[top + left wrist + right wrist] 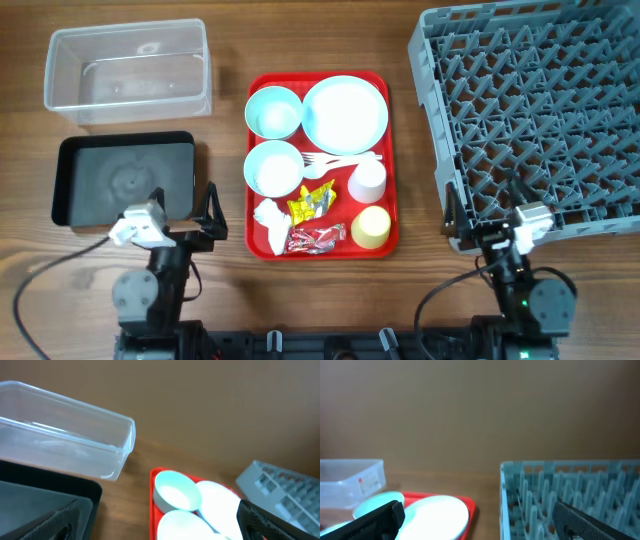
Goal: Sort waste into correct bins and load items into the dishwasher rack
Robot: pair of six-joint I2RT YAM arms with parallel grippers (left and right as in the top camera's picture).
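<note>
On the red tray [318,78] lie a pale blue plate [345,113], two bowls [273,111] [274,168], a white cup [368,181], a yellow cup [371,227] and a white fork and spoon [338,162]. Crumpled tissue [270,222], a yellow wrapper [310,203] and a red wrapper [315,238] sit at its front. The clear tub [128,72] and black tray [125,178] stand at the left, the grey rack [535,100] at the right. My left gripper [185,207] [160,530] hangs open by the black tray's front corner. My right gripper [483,215] [480,525] is open at the rack's front edge. Both hold nothing.
Bare wooden table shows between the red tray and the rack [570,495], and between the tray and the bins. The clear tub [65,435] stands higher than the black tray [45,490]. Cables loop from both grippers back beside the arms.
</note>
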